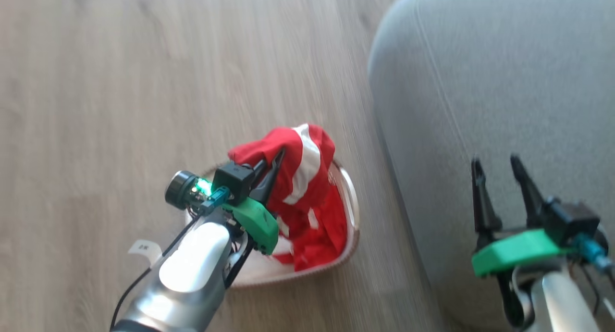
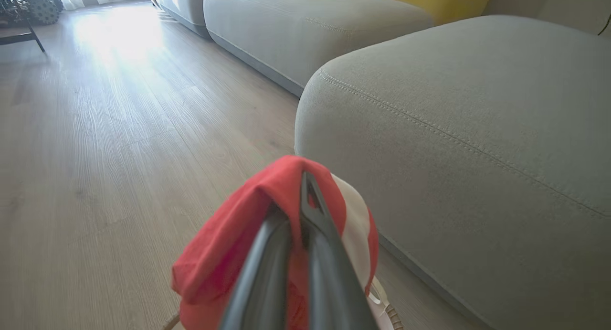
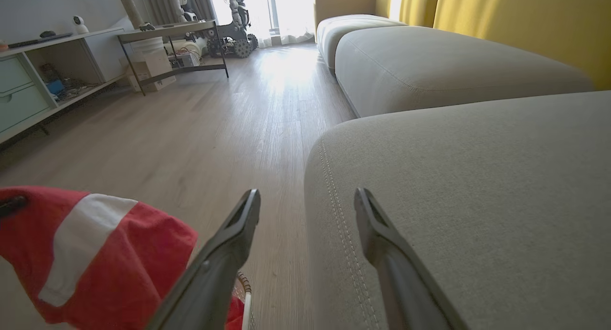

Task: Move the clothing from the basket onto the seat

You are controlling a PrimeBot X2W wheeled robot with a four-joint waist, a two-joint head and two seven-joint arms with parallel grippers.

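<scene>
Clothing (image 1: 298,178): pinched in closed left end effector (image 1: 273,160), bunched above basket (image 1: 356,212) | step: lift-out | right end effector (image 1: 495,160): spread, empty | next, likely: carry over seat (image 1: 504,82), release.

One basket (image 1: 354,211), one seat (image 1: 504,82) (grey)

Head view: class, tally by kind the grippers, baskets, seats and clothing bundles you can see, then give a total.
grippers: 2 (left gripper shut on the clothing, right gripper open)
basket: 1
seat: 1
clothing bundle: 1
Total: 5
</scene>
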